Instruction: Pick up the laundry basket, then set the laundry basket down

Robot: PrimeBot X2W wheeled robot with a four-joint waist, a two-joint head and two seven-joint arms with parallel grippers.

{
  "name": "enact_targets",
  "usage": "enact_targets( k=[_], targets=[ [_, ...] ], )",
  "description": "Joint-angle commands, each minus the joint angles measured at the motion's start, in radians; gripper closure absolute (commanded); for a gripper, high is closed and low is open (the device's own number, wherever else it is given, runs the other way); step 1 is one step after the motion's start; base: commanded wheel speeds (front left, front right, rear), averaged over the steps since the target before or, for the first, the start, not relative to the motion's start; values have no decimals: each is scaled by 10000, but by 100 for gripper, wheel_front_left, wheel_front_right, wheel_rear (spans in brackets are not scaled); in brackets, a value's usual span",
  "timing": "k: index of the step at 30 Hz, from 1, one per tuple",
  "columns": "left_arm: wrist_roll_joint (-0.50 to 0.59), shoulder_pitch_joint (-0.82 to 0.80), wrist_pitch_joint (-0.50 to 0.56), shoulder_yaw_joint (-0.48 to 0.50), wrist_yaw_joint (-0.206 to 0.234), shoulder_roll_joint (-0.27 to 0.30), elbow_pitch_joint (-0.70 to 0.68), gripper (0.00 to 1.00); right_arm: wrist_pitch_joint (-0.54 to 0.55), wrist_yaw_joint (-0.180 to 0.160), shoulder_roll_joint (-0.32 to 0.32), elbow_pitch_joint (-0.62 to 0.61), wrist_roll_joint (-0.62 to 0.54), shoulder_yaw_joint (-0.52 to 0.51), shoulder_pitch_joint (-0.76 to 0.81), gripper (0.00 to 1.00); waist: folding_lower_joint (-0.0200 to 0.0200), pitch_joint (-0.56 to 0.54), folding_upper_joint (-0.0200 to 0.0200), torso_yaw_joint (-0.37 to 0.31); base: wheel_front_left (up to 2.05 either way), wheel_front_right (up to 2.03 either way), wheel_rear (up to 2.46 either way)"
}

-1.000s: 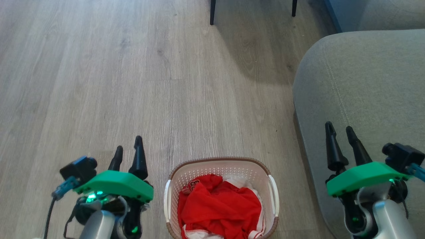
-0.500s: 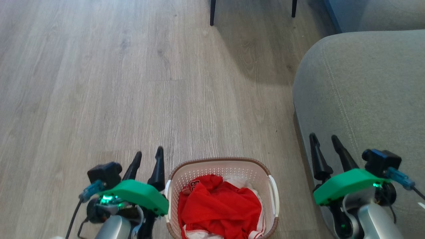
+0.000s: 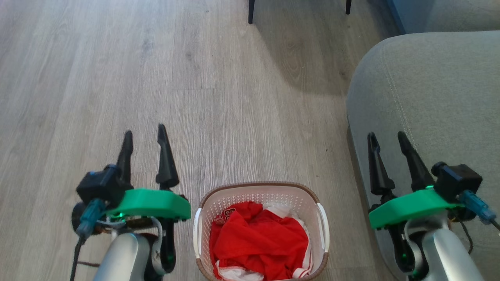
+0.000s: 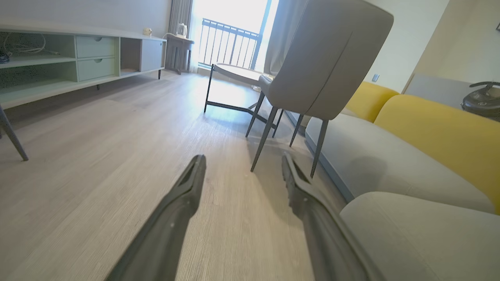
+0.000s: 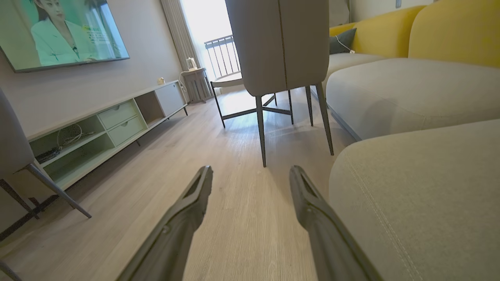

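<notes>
Cream-white perforated plastic laundry basket with brown woven-look rim (image 3: 258, 184) stands on the pale wood-plank floor (image 3: 156, 78), directly before the robot. Crumpled red cloth garment (image 3: 258, 242) lies in it, on top of a white cloth (image 3: 279, 210).

Left gripper (image 3: 144, 131): left of basket, apart from it, jaws pointing away from the robot. Right gripper (image 3: 386, 136): right of basket, apart, by the edge of the grey upholstered sofa seat (image 3: 429, 97).

Sofa: right of basket, near, not touching.

Beyond basket: grey padded chair on thin dark legs (image 4: 324, 58); low round table (image 4: 234, 74) behind it. Long pale-green media cabinet (image 4: 78, 54) along the left wall.
</notes>
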Motion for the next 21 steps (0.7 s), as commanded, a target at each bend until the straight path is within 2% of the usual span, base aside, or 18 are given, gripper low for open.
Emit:
enact_targets(
  k=[1, 9, 12, 15, 21],
  targets=[
    [336, -465, -144, 212, 156, -12, -658, 0, -154, 50, 30, -588, -378, 211, -471, 0, 0, 12, -1, 6, 0, 0, 0],
    [1782, -293, -381, -138, 892, 14, -1322, 0, -389, 54, 136, -1053, -1145, 208, -281, 0, 0, -33, -1, 30, 0, 0, 0],
    [1959, -164, -441, -286, 924, 65, -1005, 0, -448, 55, 149, -1071, -1379, 246, -236, 0, 0, -79, -1, 32, 0, 0, 0],
    [1974, -28, -530, -451, 647, 71, -228, 0, -536, 57, 168, -867, -1727, 196, -110, 0, 0, -143, -1, 33, 0, 0, 0],
    [1968, 10, -707, -520, -172, 25, 776, 0, -711, 59, 195, -82, -2381, 118, 28, 0, -1, -147, -1, 30, 0, 0, 0]
  ],
)
